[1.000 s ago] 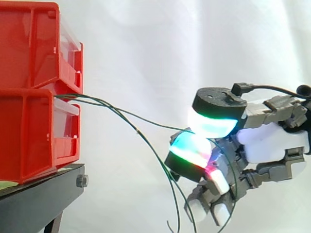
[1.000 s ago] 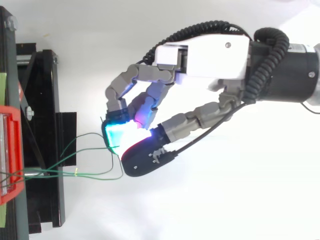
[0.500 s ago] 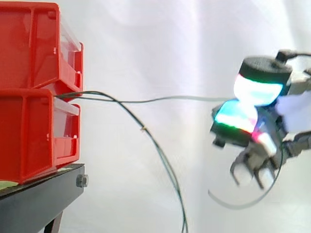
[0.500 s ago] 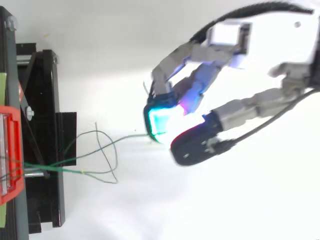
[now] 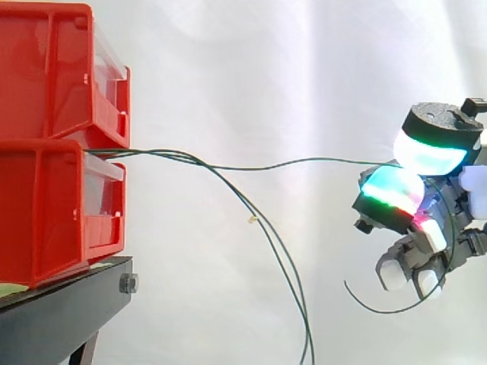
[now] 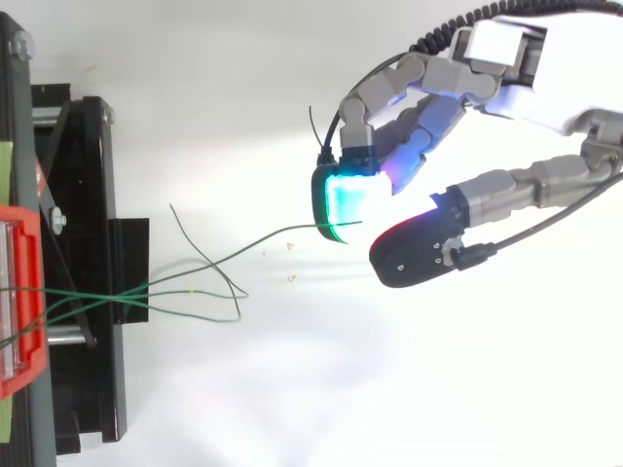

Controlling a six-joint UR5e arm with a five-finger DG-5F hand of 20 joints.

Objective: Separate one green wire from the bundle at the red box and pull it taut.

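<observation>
Two stacked red bins (image 5: 53, 144) stand at the left on a black stand (image 5: 61, 312). A bundle of thin green wires (image 5: 274, 243) comes out between the bins and droops down past the bottom edge. One green wire (image 5: 304, 161) is apart from the rest and runs almost level, with a slight sag, to my hand (image 5: 396, 199) at the right. The hand is shut on that wire, pinching it between two glowing pads. The wire's free tail (image 5: 380, 308) curls below the hand. From above, the hand (image 6: 526, 58) holds this wire (image 6: 263, 243) well off the stand.
A white curtain backs the scene. The black stand (image 6: 88, 195) and the red bin's edge (image 6: 19, 302) lie along the left of the top view, with loose wire ends (image 6: 185, 302) spreading just off the stand.
My hand has moved away from the bins with one green wire pinched. That wire has lifted out of the drooping bundle and drawn out nearly straight.
</observation>
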